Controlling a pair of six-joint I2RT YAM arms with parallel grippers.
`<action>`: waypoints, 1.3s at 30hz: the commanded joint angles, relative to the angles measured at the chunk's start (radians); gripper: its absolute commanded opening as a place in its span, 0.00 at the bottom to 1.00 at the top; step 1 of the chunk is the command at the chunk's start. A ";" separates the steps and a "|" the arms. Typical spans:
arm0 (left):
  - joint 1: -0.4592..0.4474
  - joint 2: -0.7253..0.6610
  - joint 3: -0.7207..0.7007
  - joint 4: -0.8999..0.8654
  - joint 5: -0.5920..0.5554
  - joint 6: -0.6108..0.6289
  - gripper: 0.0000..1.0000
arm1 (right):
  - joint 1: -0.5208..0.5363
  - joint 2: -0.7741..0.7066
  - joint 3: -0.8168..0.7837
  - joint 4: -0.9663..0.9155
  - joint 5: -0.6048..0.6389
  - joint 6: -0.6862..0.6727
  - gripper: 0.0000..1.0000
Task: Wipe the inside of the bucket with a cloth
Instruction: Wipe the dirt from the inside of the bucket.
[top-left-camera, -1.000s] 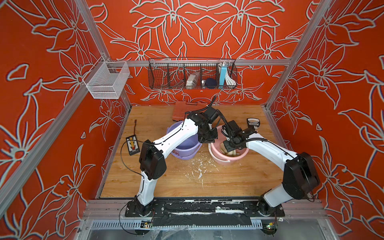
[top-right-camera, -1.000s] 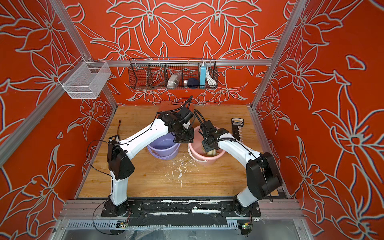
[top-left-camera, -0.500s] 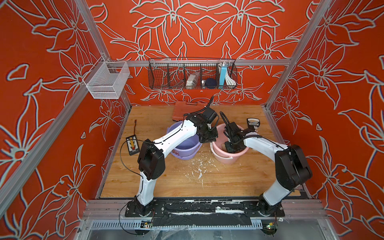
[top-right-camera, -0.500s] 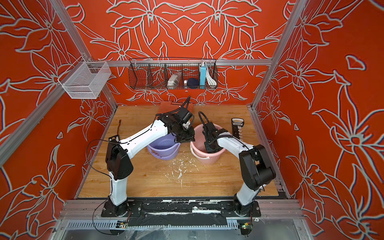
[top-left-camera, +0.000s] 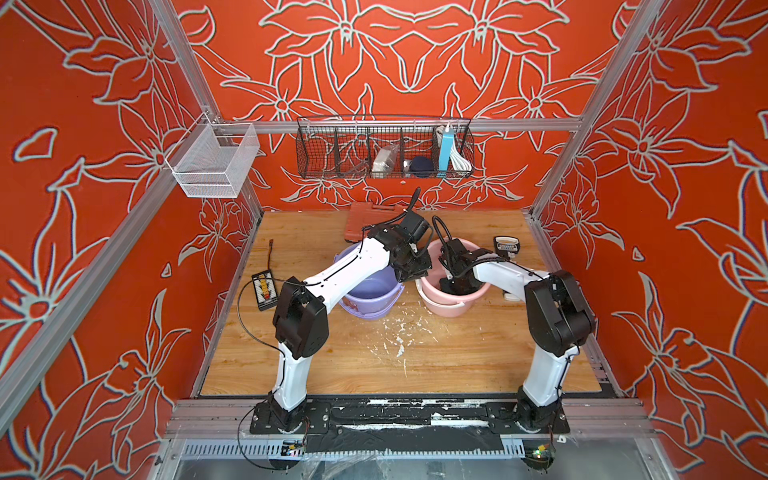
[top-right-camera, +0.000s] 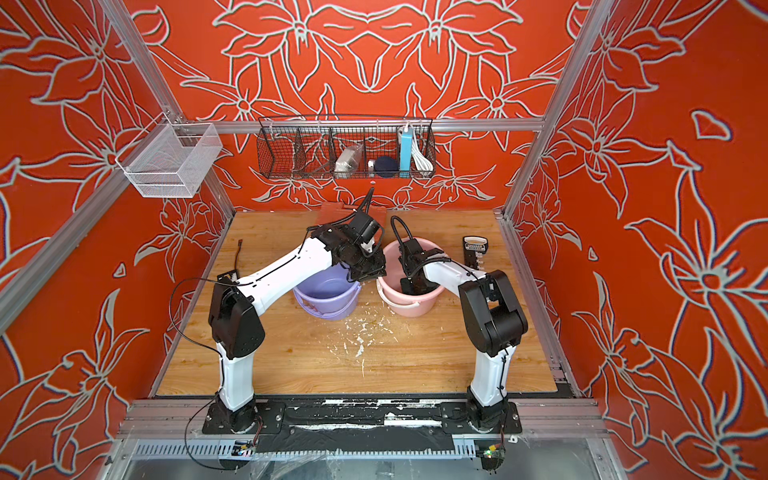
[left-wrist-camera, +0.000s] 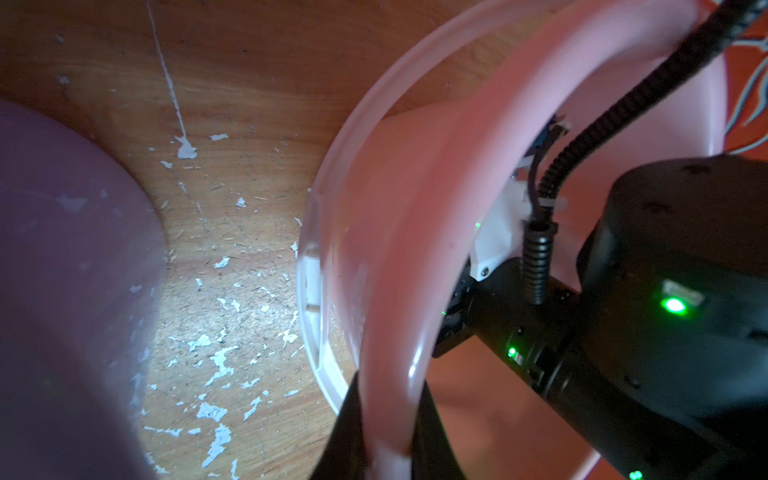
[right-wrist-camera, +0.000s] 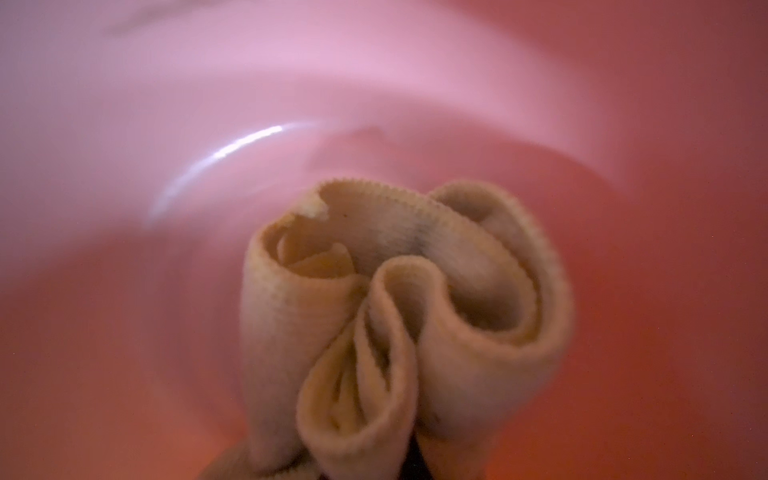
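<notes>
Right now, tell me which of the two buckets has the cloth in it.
The pink bucket: the right gripper holds the cloth inside it, beside the purple bucket.

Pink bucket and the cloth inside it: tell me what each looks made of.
The pink bucket looks like moulded plastic: smooth, glossy, with a bright curved glint on its inner wall and a slightly translucent rim. The cloth looks like soft textile, matte beige, in limp folds with fine ribbing and a serrated edge; the fibre cannot be told.
</notes>
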 joint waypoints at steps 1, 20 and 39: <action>-0.044 -0.006 0.014 -0.149 0.051 0.146 0.00 | 0.003 0.027 -0.045 0.115 -0.309 0.014 0.00; -0.006 -0.012 0.046 -0.174 -0.022 0.158 0.00 | -0.020 -0.215 -0.020 -0.077 -0.014 -0.104 0.00; -0.002 0.014 0.040 -0.216 0.002 0.200 0.00 | -0.007 0.122 0.093 -0.112 0.138 0.016 0.00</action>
